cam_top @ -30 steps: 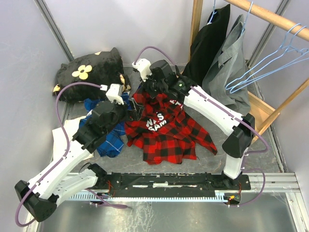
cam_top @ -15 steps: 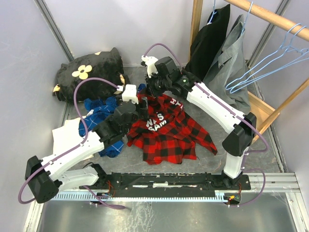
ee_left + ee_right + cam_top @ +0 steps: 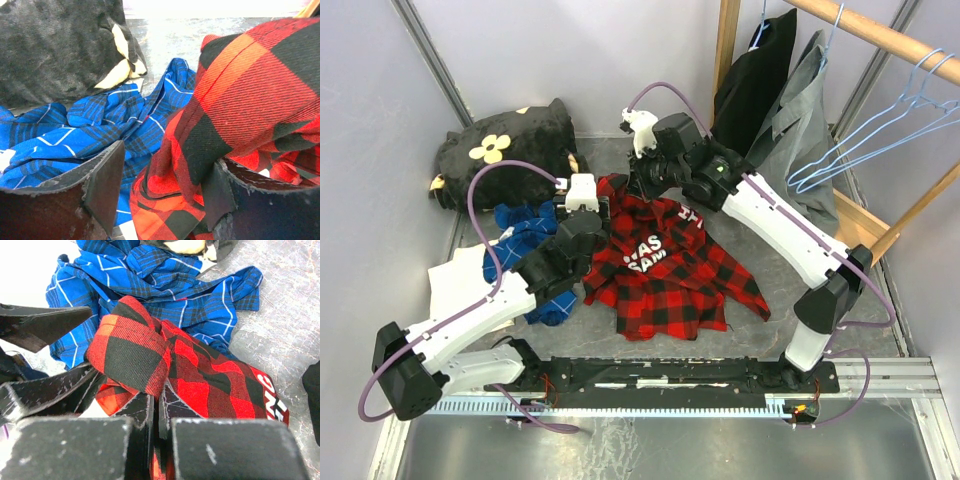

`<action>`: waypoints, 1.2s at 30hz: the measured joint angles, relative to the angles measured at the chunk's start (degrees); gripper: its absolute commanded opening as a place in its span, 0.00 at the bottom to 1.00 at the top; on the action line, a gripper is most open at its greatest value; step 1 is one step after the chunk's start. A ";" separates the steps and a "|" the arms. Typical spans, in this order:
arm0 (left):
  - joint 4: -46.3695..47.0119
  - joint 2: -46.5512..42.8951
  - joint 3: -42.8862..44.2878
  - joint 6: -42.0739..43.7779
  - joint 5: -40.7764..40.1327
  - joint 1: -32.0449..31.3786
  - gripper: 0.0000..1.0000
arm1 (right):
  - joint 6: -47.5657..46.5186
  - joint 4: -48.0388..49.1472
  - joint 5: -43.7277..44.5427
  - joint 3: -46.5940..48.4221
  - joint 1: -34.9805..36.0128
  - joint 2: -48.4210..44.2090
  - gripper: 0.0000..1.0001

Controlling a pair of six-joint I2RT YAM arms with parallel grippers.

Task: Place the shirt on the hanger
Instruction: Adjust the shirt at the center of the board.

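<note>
The red-and-black plaid shirt with white lettering lies crumpled mid-table. My right gripper is shut on a fold at its far edge and holds that fold raised; in the right wrist view the jaws pinch the shirt. My left gripper is open beside it, and in the left wrist view a bunched fold of the shirt sits between its spread fingers, touching the right one. Light-blue wire hangers hang on the wooden rod at the right, away from both grippers.
A blue plaid shirt lies left of the red one, under my left arm. A black cushion with yellow flowers sits at the back left. Dark and grey garments hang from the wooden rack. A white sheet lies at the left.
My left arm has swung right, bringing its open jaws to the shirt's raised fold. My right gripper has shifted slightly right and back, still holding the fold.
</note>
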 measured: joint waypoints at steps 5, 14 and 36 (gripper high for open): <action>-0.26 0.35 0.07 0.39 0.00 0.20 0.62 | -0.26 -0.85 0.63 -0.31 -0.02 -0.70 0.00; -0.11 0.13 -0.74 0.17 7.10 1.40 0.53 | 0.24 -0.87 1.29 -3.85 -1.05 -2.19 0.00; 0.20 1.11 -3.06 -4.46 11.02 2.60 0.08 | 3.56 1.05 -0.09 -10.38 -3.32 -6.88 0.00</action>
